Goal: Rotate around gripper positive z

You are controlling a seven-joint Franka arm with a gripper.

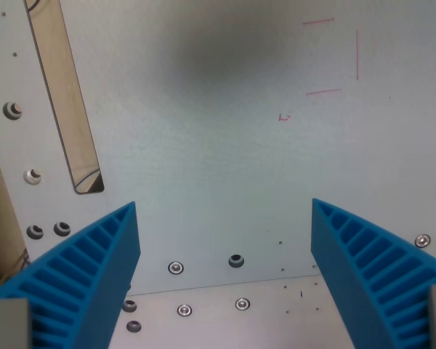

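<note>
The hand hangs released, its ribbed blue fingers spread wide with nothing between them. Below lies a pale grey tabletop dotted with screws. Farther off, a long slot runs at the wrist view's left, and faint red marks, perhaps pen lines, show at its right.

end effector: gap unobstructed | plate: bare | slot: wrist view's left
</note>
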